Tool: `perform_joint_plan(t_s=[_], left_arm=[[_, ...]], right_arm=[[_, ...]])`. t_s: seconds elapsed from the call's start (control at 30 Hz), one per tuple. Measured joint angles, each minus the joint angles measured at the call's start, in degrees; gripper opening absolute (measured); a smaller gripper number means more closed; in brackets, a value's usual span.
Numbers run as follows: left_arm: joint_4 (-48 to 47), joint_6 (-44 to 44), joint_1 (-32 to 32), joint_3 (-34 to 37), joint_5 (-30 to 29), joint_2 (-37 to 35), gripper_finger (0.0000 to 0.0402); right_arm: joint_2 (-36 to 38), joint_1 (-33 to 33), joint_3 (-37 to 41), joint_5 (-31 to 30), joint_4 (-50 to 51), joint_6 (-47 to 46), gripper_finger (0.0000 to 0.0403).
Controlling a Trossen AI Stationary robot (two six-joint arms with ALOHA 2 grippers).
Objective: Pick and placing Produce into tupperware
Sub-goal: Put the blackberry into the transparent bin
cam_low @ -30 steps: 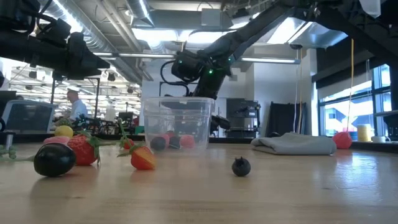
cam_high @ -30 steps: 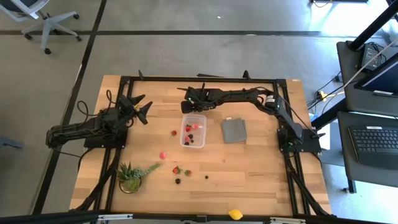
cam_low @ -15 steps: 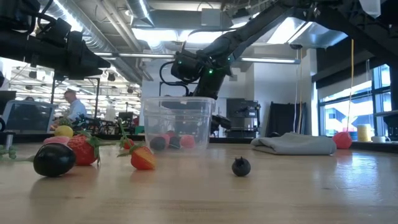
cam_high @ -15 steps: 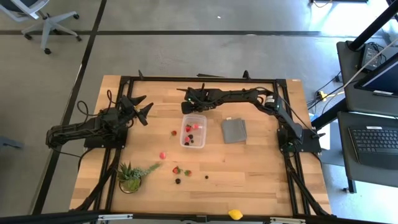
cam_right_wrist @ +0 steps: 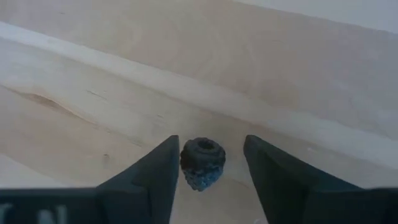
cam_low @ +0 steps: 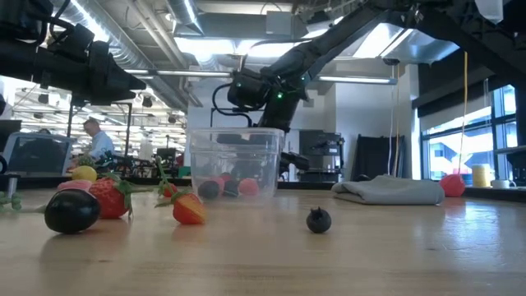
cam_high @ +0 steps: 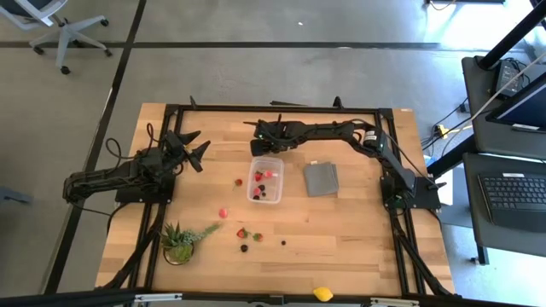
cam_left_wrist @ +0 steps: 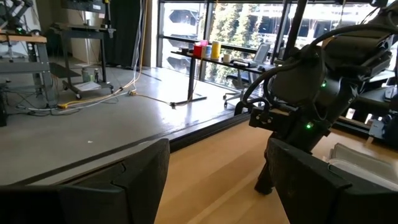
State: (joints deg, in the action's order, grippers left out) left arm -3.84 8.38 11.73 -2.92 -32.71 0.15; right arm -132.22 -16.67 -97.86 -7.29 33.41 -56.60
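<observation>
Straddling a dark berry (cam_right_wrist: 202, 163) on the far worktop (cam_high: 341, 222), the right pincer (cam_right_wrist: 205, 165) stands apart, not yet clamped; the tupperware (cam_high: 265, 179) mid-worktop holds a few pieces, with several strawberries (cam_high: 223, 213) left outside

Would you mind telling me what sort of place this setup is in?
Probably a robotics lab or open workshop: a wooden table on a concrete floor, a computer desk alongside, exposed ceiling ducts, and a person working behind.
</observation>
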Motion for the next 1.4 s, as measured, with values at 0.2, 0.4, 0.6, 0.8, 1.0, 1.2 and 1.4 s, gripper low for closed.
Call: perform_joint_plan(t_s=[0.2,0.4,0.6,0.8,1.0,1.2,1.4], left_arm=[[0.0,0.0,0.0,0.0,0.0,0.0,0.0261],[0.0,0.0,0.0,0.0,0.0,0.0,0.0261],[0.0,0.0,0.0,0.0,0.0,0.0,0.0261],[0.0,0.0,0.0,0.0,0.0,0.0,0.0261],[0.0,0.0,0.0,0.0,0.0,0.0,0.0261],[0.0,0.0,0.0,0.0,0.0,0.0,0.0261],[0.0,0.0,0.0,0.0,0.0,0.0,0.0261]], right_arm=[[0.0,0.0,0.1,-0.6,0.4,0.1,0.0135],[0.0,0.0,0.1,-0.8,0.1,0.2,0.0107],[0.0,0.0,0.1,-0.8,0.8,0.0,0.0112],[0.2,0.0,-0.5,-0.7,1.6,2.0,0.0096],[-0.5,-0.3,-6.0,0.1,8.4,6.2,0.0098],[-0.3,-0.7,-14.3,-3.2,17.7,10.5,0.0096],[-0.3,0.1,-23.2,-1.0,27.2,12.0,0.0095]])
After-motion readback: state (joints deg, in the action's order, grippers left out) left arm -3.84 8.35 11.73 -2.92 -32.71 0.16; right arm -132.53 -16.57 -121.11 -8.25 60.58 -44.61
